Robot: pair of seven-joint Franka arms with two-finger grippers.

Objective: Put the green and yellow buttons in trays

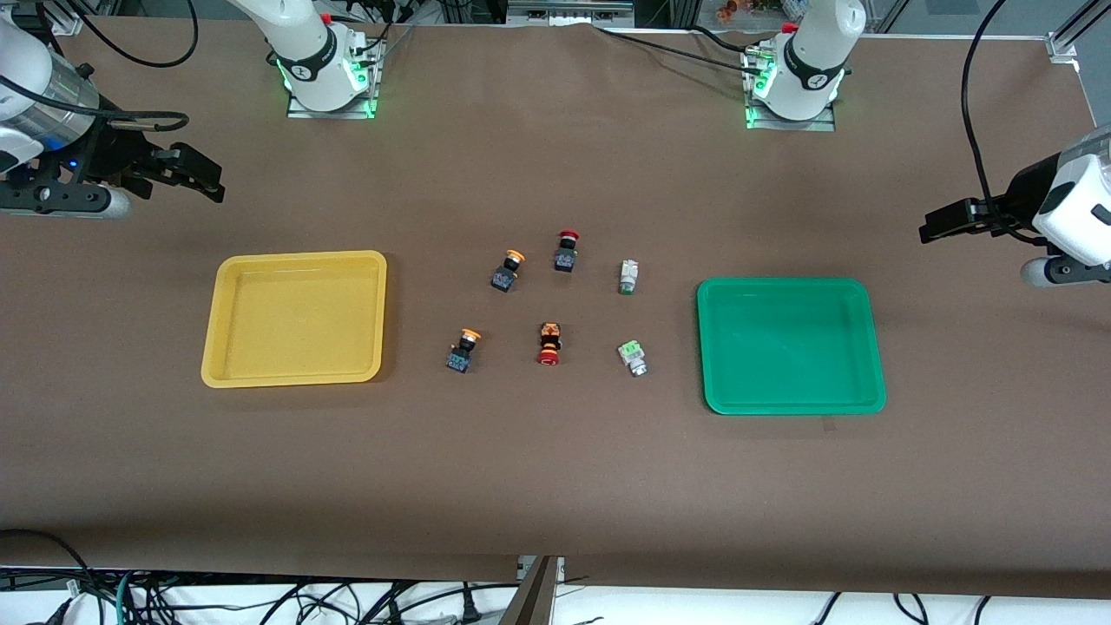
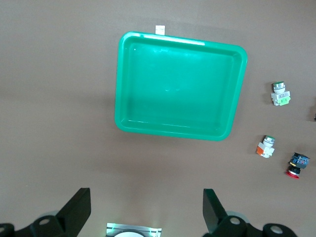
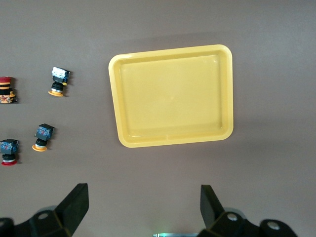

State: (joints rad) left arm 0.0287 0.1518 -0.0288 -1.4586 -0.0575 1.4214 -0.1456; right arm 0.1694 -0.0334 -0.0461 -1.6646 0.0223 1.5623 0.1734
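Observation:
Two yellow-capped buttons [image 1: 508,270] [image 1: 464,350] and two green-capped buttons [image 1: 628,277] [image 1: 634,357] lie on the table between the trays. The yellow tray [image 1: 295,257] lies toward the right arm's end and the green tray [image 1: 790,283] toward the left arm's end; both hold nothing. My right gripper [image 1: 204,178] is open and empty, up over bare table; its wrist view shows the yellow tray [image 3: 173,52] and the yellow-capped buttons [image 3: 58,81] [image 3: 42,137]. My left gripper [image 1: 933,227] is open and empty; its wrist view shows the green tray [image 2: 177,39] and the green-capped buttons [image 2: 280,94] [image 2: 266,146].
A red-capped switch with a black body [image 1: 566,250] and a red-capped switch with an orange body [image 1: 548,343] lie among the buttons. The arm bases [image 1: 325,69] [image 1: 794,78] stand along the table's edge farthest from the front camera. Cables hang below the nearest edge.

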